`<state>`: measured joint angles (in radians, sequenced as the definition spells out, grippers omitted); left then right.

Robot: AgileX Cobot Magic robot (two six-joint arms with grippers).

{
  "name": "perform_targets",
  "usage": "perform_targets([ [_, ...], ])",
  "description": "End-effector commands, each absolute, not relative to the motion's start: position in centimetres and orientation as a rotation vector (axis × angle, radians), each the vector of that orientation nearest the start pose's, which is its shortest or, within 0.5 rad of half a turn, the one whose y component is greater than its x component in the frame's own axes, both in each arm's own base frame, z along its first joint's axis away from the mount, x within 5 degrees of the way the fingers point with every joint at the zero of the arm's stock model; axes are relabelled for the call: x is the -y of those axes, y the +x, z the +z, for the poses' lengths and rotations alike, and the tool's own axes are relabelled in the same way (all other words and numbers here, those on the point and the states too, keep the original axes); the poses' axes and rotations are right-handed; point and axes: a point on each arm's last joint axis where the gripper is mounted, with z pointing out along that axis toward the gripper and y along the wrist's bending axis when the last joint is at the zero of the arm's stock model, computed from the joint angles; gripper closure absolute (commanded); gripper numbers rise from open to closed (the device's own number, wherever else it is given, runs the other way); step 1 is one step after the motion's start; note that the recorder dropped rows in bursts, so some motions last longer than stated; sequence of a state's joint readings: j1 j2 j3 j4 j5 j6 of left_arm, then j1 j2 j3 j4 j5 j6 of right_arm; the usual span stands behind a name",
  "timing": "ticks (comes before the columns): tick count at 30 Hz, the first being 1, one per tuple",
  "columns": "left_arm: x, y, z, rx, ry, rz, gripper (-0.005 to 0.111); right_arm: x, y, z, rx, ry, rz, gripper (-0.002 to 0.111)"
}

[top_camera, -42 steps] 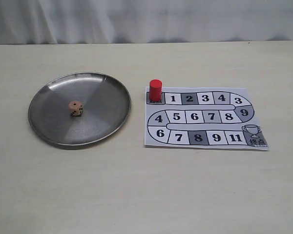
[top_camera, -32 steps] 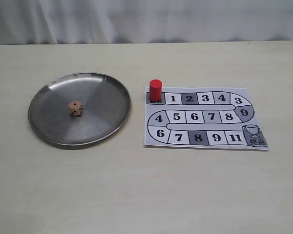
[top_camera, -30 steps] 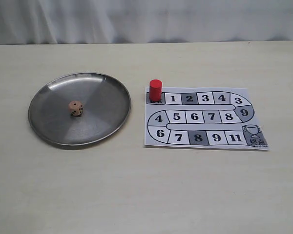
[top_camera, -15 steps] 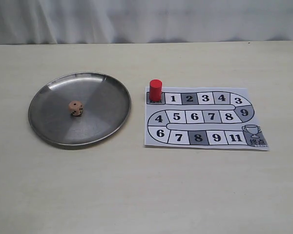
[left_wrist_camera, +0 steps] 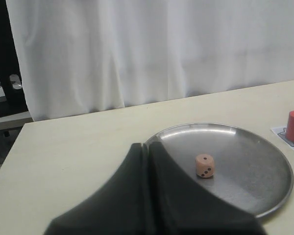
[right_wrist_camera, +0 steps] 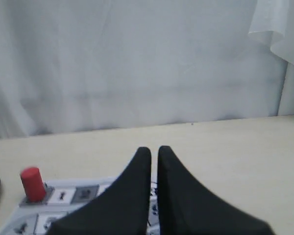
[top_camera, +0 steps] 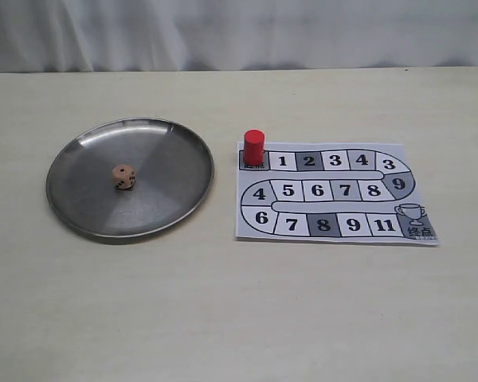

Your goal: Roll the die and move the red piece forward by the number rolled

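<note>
The tan die (top_camera: 124, 177) lies in the middle of a round metal plate (top_camera: 175, 151) on the left of the table. The red piece (top_camera: 254, 147) stands upright on the start square of the paper game board (top_camera: 331, 231). Neither arm shows in the exterior view. In the left wrist view my left gripper (left_wrist_camera: 146, 147) is shut and empty, its black fingers held up well short of the plate. In the right wrist view my right gripper (right_wrist_camera: 154, 150) is shut with only a thin slit, empty, held up short of the board, with the red piece (right_wrist_camera: 32, 184) off to one side.
A white curtain hangs behind the table's far edge. The board's numbered track runs from the start square to a trophy square (top_camera: 413, 216) at its lower right corner.
</note>
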<state>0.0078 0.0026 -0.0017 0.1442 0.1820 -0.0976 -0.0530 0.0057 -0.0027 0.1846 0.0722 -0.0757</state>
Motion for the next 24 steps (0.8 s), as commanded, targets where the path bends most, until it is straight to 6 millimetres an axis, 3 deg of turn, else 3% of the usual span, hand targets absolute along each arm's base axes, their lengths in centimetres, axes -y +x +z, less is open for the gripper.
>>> perform_targets([
  [1,-0.2,5.6,19.8,-1.655,0.018,0.053,0.107,0.8,5.4,22.6,-1.301,0.328,0.223,0.104],
  [6,-0.2,5.6,19.8,-1.655,0.018,0.053,0.107,1.8,4.2,25.0,-0.983,0.393,0.229,0.104],
  [10,-0.2,5.6,19.8,-1.655,0.018,0.053,0.107,0.5,3.5,26.3,-0.868,0.146,0.138,0.104],
  [15,-0.2,5.6,19.8,-1.655,0.018,0.053,0.107,-0.4,6.6,26.3,-1.13,0.056,0.148,0.104],
  [19,-0.2,5.6,19.8,-1.655,0.018,0.053,0.107,-0.3,10.6,26.3,-1.375,0.057,0.152,0.104],
  [24,-0.2,5.6,19.8,-1.655,0.018,0.053,0.107,-0.9,16.6,24.8,-1.664,0.005,0.235,0.104],
])
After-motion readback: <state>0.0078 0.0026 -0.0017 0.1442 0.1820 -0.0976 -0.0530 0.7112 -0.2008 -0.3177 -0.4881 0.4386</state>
